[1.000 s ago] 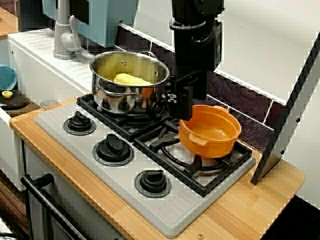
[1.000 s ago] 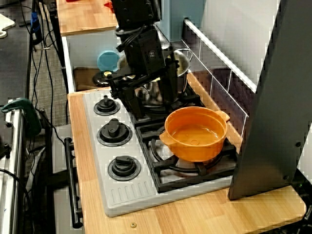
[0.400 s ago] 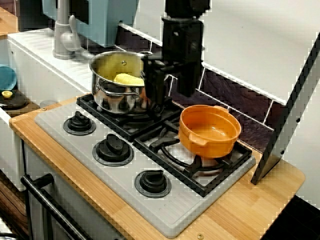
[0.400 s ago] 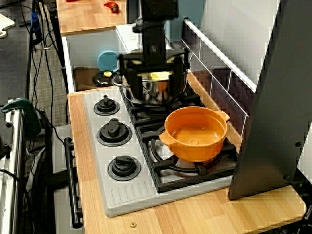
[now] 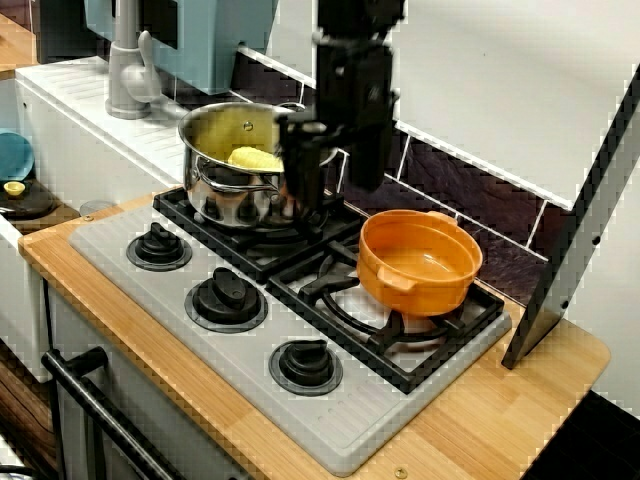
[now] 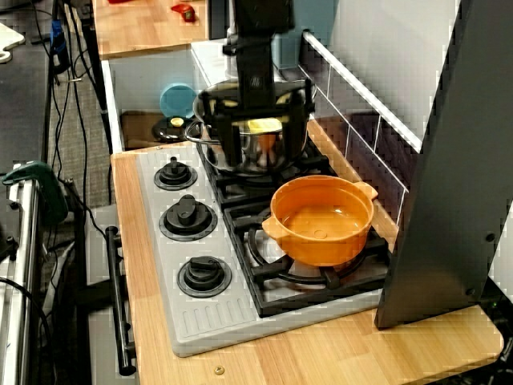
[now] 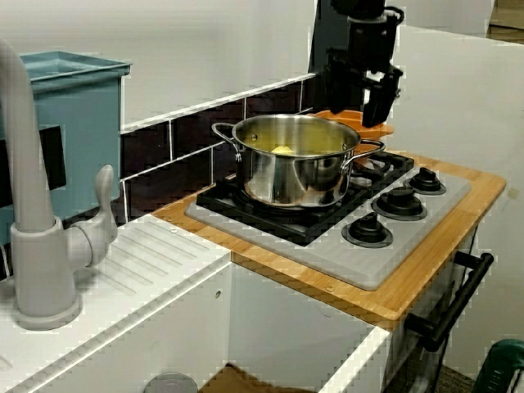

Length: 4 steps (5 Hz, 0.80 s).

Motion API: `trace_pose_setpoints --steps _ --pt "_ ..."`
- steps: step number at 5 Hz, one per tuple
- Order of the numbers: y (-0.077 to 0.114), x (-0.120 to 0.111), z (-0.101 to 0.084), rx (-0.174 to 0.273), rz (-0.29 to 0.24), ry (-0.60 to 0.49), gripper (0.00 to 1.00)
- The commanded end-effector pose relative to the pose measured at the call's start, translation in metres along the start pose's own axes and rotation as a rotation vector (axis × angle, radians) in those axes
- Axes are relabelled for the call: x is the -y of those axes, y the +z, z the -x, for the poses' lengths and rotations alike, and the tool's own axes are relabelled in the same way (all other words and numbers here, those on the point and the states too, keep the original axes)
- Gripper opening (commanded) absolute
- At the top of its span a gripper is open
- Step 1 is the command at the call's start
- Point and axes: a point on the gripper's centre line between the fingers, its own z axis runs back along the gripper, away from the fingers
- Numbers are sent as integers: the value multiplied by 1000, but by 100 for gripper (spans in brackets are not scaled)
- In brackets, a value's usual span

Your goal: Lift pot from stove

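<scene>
Your spread, empty black gripper hovered beside the light, rigid orange plastic pot; you should have pinched its rim.

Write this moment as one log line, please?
gripper: open, empty, between steel pot and orange pot | small round orange plastic pot: sitting on black burner grate of grey stove, not gripped | lift: not yet done
</scene>
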Motion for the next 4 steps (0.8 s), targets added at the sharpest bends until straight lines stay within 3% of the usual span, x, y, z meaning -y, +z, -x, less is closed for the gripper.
trace_pose_setpoints --steps 1,2,3,4 --pt "4 -18 3 -54 -95 20 100" --pt "7 -23 2 -51 -101 28 100" --pt "11 -29 -4 -25 -47 17 100" --pt "16 -33 -16 55 54 -26 100"
